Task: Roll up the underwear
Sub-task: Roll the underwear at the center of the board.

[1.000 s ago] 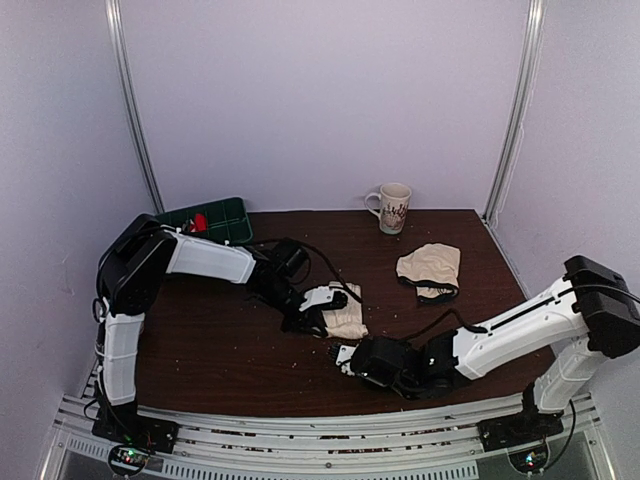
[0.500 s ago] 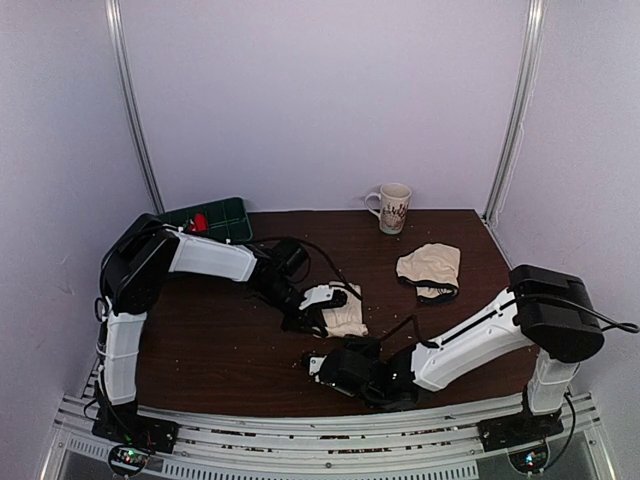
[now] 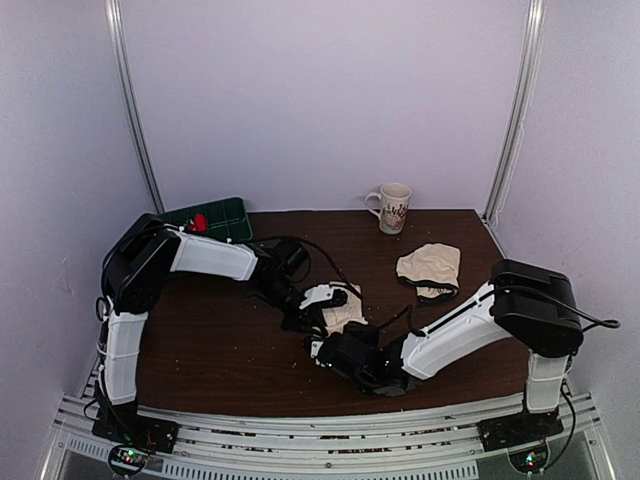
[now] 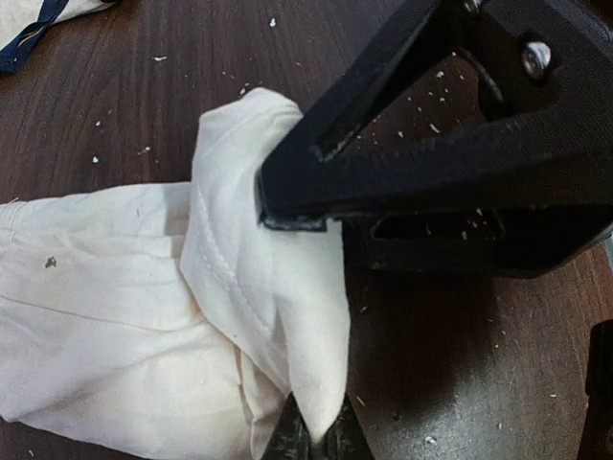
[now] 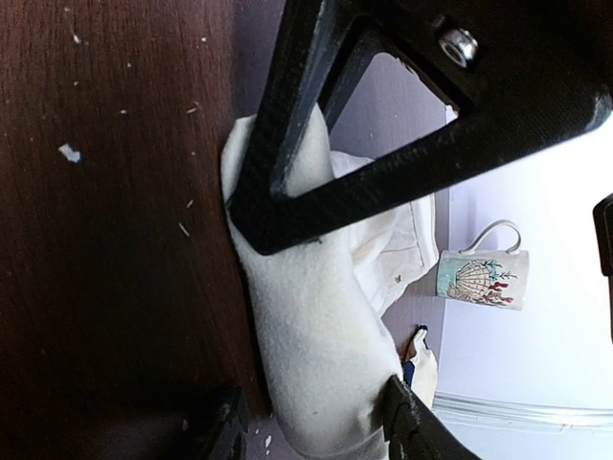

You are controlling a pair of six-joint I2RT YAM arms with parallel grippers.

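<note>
A cream underwear (image 3: 348, 312) lies bunched on the dark wooden table (image 3: 220, 330), near the centre. My left gripper (image 3: 318, 306) is shut on a folded tip of it; the left wrist view shows the cloth (image 4: 144, 287) pinched between my fingertips at the left gripper (image 4: 316, 443). My right gripper (image 3: 324, 346) is right below it, open, its two fingers either side of the cloth fold (image 5: 316, 326) in the right wrist view, at the right gripper (image 5: 316, 429). The two grippers nearly touch.
A second cream underwear with dark trim (image 3: 430, 268) lies at the right. A patterned mug (image 3: 392, 208) stands at the back edge. A green tray (image 3: 215, 218) sits at the back left. White crumbs are scattered over the wood.
My right gripper has swung left and then forward up to the underwear, from the near edge. My left gripper has held still with the cloth.
</note>
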